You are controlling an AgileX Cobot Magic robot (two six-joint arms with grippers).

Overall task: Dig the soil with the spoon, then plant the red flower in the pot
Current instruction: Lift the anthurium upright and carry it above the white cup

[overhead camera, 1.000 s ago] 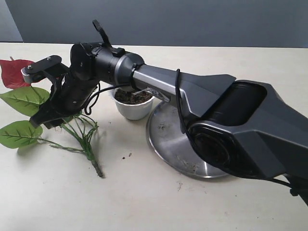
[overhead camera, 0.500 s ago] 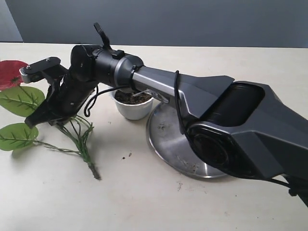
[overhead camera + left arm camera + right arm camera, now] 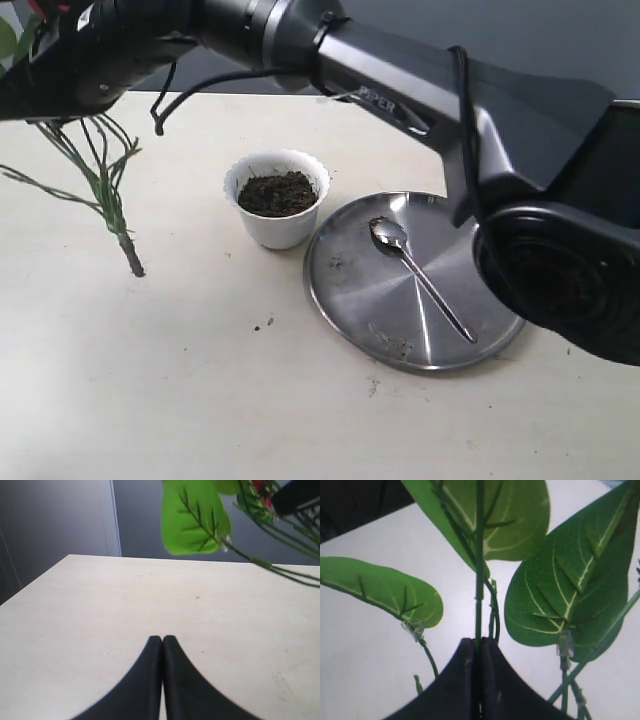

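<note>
The red flower [image 3: 105, 190] hangs by its bundled stems from the right hand [image 3: 480, 644], which is clenched on one thin stem high at the exterior view's left. Its cut end points down at the bench [image 3: 200, 400], left of the pot [image 3: 277, 225]. The pot, with the soil [image 3: 277, 193] in it, stands just beside the steel plate [image 3: 350, 300], where the spoon [image 3: 420, 275] lies. The near bench is open, and its far edge meets a grey wall. The left hand [image 3: 162, 641] is clenched on nothing. White lettering on the arm [image 3: 420, 90] ends in "PER".
</note>
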